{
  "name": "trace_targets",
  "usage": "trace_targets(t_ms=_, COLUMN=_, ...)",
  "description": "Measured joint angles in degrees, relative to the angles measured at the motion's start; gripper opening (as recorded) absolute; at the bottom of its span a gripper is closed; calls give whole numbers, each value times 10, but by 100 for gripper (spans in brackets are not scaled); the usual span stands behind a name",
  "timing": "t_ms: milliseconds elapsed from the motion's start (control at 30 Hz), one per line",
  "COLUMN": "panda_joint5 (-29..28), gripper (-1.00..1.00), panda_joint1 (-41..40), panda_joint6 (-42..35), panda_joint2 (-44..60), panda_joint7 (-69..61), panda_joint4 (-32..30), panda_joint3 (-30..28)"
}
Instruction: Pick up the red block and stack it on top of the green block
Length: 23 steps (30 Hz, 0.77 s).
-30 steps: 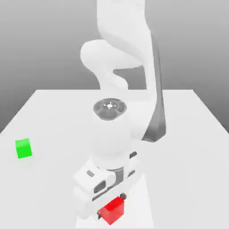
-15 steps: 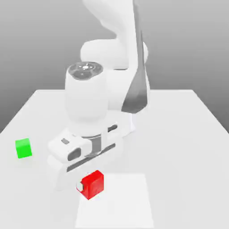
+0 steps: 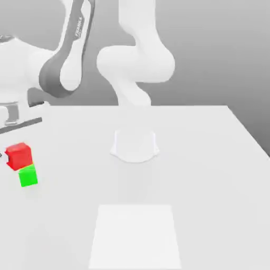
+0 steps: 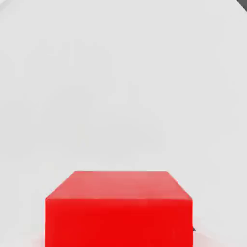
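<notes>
1. The gripper [image 3: 9,156] sits at the far edge of the exterior view's left, partly cut off by the frame, with the white hand body just above it.
2. Its jaws are closed on the red block [image 3: 19,155], which hangs between them clear of the table [image 3: 200,158].
3. In the hand view the red block [image 4: 119,207] fills the near part of the picture, its top face and 1 side face showing, with bare pale table beyond it.
4. The green block [image 3: 28,175] rests on the table directly beneath the gripper and its load, shifted slightly toward the exterior view's right.
5. In the exterior view the red block's lower edge meets the green block's top edge; whether the 2 cubes touch or a small gap remains cannot be told.
6. The arm [image 3: 68,58] bends over from its round base [image 3: 134,145], which stands well apart from the gripper, toward the exterior view's left.
7. A lighter square patch [image 3: 134,234] lies on the table, well away from the gripper and both blocks, nearer the camera.
</notes>
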Motion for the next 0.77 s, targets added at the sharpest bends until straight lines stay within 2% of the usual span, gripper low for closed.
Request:
trace_targets(t_ms=133, panda_joint5=2, gripper=-100, panda_joint1=-32, panda_joint6=13, panda_joint2=-3, panda_joint7=-101, panda_joint4=-24, panda_joint3=-57)
trace_targets(t_ms=300, panda_joint5=53, gripper=-100, panda_joint1=-21, panda_joint6=51, panda_joint2=34, panda_joint7=-152, panda_joint4=-27, panda_joint3=-72)
trace_targets(t_ms=500, panda_joint5=162, gripper=-100, panda_joint1=-2, panda_joint6=96, panda_joint2=94, panda_joint7=-229, panda_joint4=-25, panda_joint3=-66)
trace_targets(t_ms=700, panda_joint5=294, gripper=-100, panda_joint1=-31, panda_joint6=133, panda_joint2=159, panda_joint7=-324, panda_joint4=-19, panda_joint3=-6)
trace_targets(t_ms=733, panda_joint5=306, gripper=100, panda_joint1=-36, panda_joint6=137, panda_joint2=165, panda_joint7=-333, panda_joint4=-19, panda_joint3=2)
trace_targets(t_ms=767, panda_joint5=306, gripper=100, panda_joint1=-36, panda_joint6=137, panda_joint2=165, panda_joint7=-333, panda_joint4=-19, panda_joint3=2)
